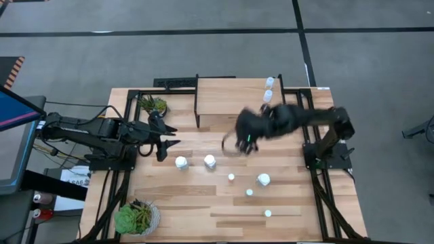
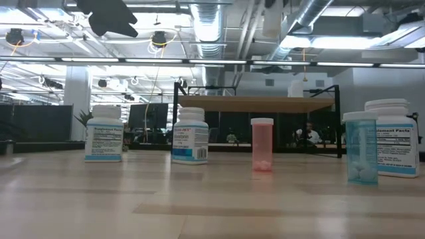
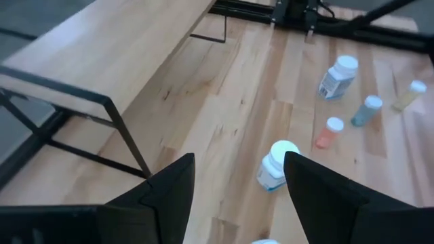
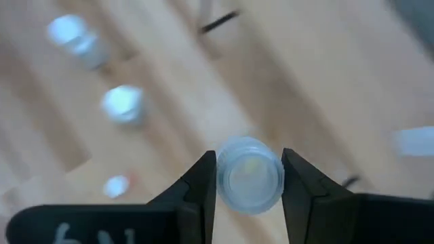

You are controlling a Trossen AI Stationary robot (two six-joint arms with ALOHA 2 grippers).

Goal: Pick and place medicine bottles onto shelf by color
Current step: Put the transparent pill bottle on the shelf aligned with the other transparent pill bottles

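Light-wood shelf on thin black legs (image 1: 230, 91) sits at the table's far edge, with two white-capped bottles (image 1: 269, 89) at its right end. Right gripper (image 1: 245, 141) hangs above the table just near of the shelf, fingers closed on a small clear, whitish white-capped bottle (image 4: 249, 174); the wrist view looks down on its cap, so its long axis seems upright, cap up. Step, as I judge it: carrying this bottle to the shelf. Next it needs moving far and right to the whitish group, then lowering and release. Left gripper (image 1: 163, 141) waits at left, jaws open, empty. Six more bottles (image 1: 209, 161) stand upright on the table, near of both grippers.
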